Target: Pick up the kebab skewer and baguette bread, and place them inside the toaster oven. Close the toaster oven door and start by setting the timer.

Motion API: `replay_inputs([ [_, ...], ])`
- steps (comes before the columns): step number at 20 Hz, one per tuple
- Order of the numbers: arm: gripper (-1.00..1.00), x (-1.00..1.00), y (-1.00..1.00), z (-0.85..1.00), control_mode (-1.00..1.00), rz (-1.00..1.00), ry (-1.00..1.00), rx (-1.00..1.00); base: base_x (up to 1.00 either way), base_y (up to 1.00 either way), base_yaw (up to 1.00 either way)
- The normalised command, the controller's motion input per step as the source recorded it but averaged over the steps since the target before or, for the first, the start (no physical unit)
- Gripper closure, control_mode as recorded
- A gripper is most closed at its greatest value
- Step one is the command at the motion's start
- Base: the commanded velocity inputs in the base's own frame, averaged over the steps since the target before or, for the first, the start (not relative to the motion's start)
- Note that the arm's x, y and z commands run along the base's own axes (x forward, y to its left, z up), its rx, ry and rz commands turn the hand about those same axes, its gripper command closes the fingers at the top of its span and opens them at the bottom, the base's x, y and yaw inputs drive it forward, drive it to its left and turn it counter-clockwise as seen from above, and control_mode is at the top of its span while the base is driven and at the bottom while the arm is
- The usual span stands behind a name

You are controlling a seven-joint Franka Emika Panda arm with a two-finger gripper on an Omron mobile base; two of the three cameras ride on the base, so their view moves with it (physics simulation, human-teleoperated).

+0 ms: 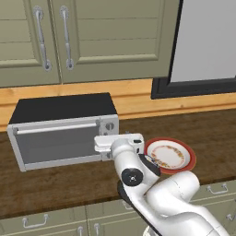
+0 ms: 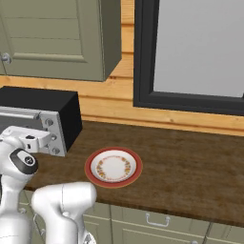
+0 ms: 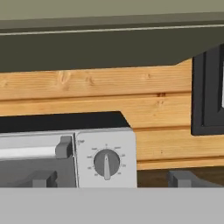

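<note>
You see the toaster oven (image 1: pixel 62 131) with its door (image 1: pixel 57 143) shut, the hand before its knobs (image 1: pixel 109 126), and a plate (image 1: pixel 169 155) just right of it.

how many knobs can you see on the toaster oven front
3, in a column at the right end of the toaster oven front in the right base view: top, middle, bottom. The arm hides the lower ones in the left base view.
</note>
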Motion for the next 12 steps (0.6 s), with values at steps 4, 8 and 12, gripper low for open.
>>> replay_inputs([
  [4,-1.00,0.01,-0.02,0.00,-1.00,0.04,0.03,0.00,0.00,0.00,0.00],
  [8,-1.00,0.00,0.00,-0.10,-1.00,0.02,0.03,0.00,0.00,0.00,0.00],
  [12,-1.00,0.00,0.00,-0.22,-1.00,0.01,0.02,0.00,0.00,0.00,0.00],
])
